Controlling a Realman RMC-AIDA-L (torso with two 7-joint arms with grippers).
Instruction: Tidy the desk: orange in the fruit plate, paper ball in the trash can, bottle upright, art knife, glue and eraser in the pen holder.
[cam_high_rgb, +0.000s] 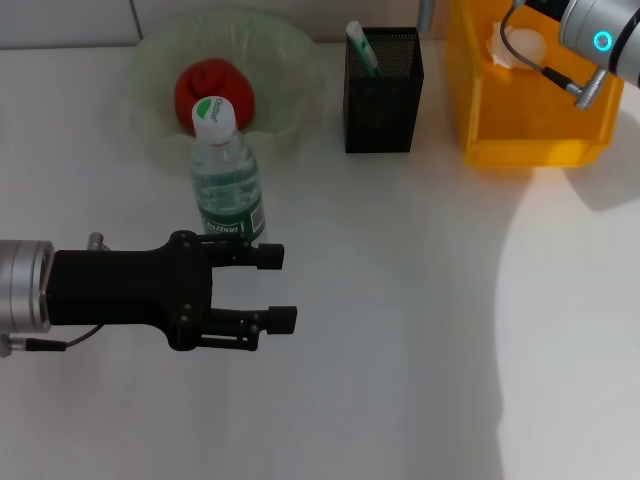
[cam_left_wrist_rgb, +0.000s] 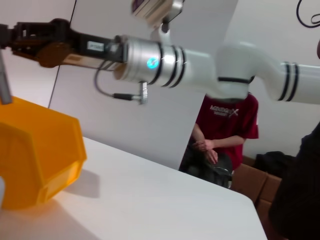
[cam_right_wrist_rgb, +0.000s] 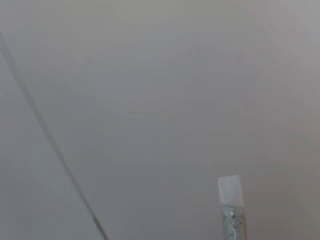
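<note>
Left claw open, empty, just in front of upright water bottle; green label reads C'estbon. Right claw's state: nearly closed, likely holding something.

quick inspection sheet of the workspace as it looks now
surface: white table, bare in front.
job's things: bottle upright by the fruit plate; a red-orange fruit lies in the plate; black mesh pen holder holds a green-and-white item; crumpled paper lies in the orange bin.
clutter: nothing seen.
grippers: left end effector open, empty, in front of the bottle; right end effector visible, its arm is over the bin.
cables: black cable on the right wrist, another at the left wrist.
surroundings: person in a red shirt seated beyond the table.
</note>
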